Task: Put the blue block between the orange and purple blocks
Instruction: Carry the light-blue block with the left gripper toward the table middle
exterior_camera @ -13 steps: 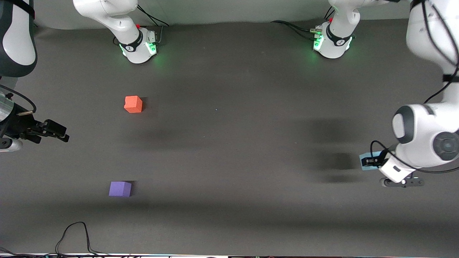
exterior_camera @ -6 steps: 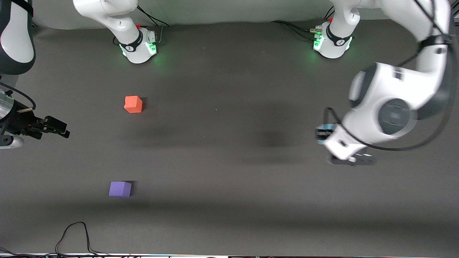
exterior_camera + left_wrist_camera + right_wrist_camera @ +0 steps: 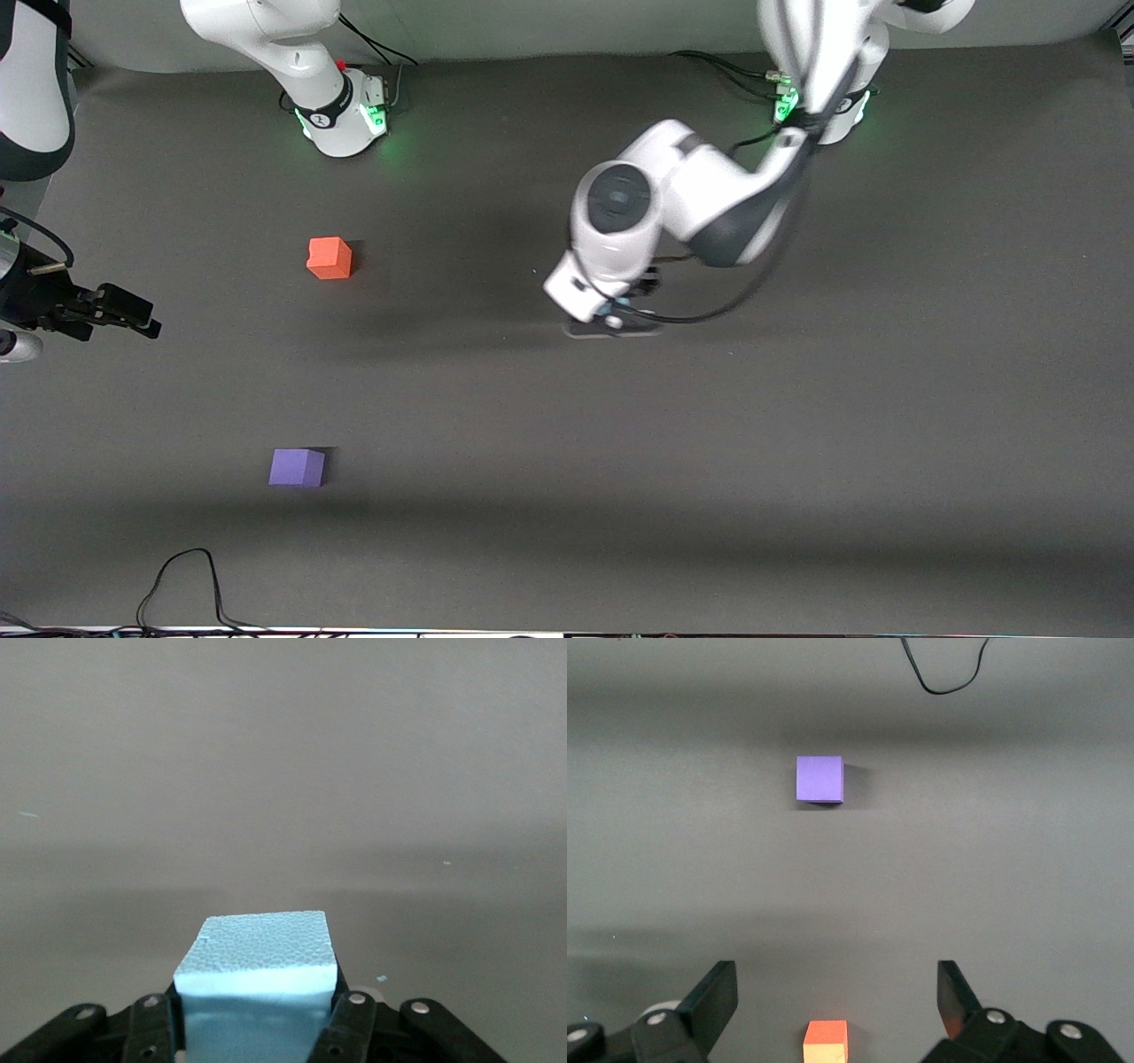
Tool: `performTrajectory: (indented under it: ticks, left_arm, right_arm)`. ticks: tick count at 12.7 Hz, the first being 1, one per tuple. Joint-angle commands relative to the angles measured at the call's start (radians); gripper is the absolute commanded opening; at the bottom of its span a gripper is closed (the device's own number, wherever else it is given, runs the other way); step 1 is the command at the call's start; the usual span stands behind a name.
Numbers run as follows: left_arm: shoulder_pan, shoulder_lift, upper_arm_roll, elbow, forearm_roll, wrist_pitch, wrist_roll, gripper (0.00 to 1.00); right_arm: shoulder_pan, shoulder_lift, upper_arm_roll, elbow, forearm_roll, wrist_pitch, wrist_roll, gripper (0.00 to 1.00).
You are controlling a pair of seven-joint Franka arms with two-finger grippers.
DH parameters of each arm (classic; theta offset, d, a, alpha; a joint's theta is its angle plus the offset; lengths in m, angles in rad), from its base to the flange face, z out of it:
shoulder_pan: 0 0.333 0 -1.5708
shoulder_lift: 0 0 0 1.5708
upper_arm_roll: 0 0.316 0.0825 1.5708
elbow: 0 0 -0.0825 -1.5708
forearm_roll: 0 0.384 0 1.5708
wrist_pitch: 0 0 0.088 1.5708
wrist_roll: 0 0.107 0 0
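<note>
- The blue block point(image 3: 257, 979) sits clamped between the two black fingers point(image 3: 350, 1028) of the left gripper point(image 3: 257, 1028); the left wrist view shows its pebbled top face and pale front face, with a finger pressed flat against each side.
- The block is up in the air with the gripper, over bare dark table point(image 3: 797, 443) near the middle of the surface. In the front view the left arm's white wrist hides the gripper and the block almost wholly.
- The left gripper is closed on the block, squeezed as far as the cube allows, and touches nothing else.
- The orange block point(image 3: 329, 258) rests on the table toward the right arm's end, well apart from the carried cube.
- The purple block point(image 3: 297, 467) rests nearer to the front camera than the orange block, roughly in line with it, with open table between the two.
- The right gripper point(image 3: 133, 316) hangs at the edge of the table at the right arm's end, waiting. Its fingers point(image 3: 713, 1001) stand spread wide with nothing between them, and its wrist view looks past them onto the orange block point(image 3: 826, 1042) and the purple block point(image 3: 819, 779).
- A black cable point(image 3: 182, 580) loops on the table at the edge nearest the front camera.
</note>
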Motion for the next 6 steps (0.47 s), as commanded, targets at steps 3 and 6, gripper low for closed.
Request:
performTrajectory:
  ticks: [3, 6]
  left_arm:
    - [-0.182, 0.158, 0.023, 0.054, 0.12, 0.192, -0.205, 0.39]
    - [-0.198, 0.242, 0.026, 0.059, 0.183, 0.263, -0.247, 0.39]
  right_arm:
    - [0.003, -0.01, -0.004, -0.02, -0.007, 0.011, -0.021, 1.0]
    - [0.001, -0.002, -0.004, -0.02, -0.005, 0.011, -0.021, 1.0]
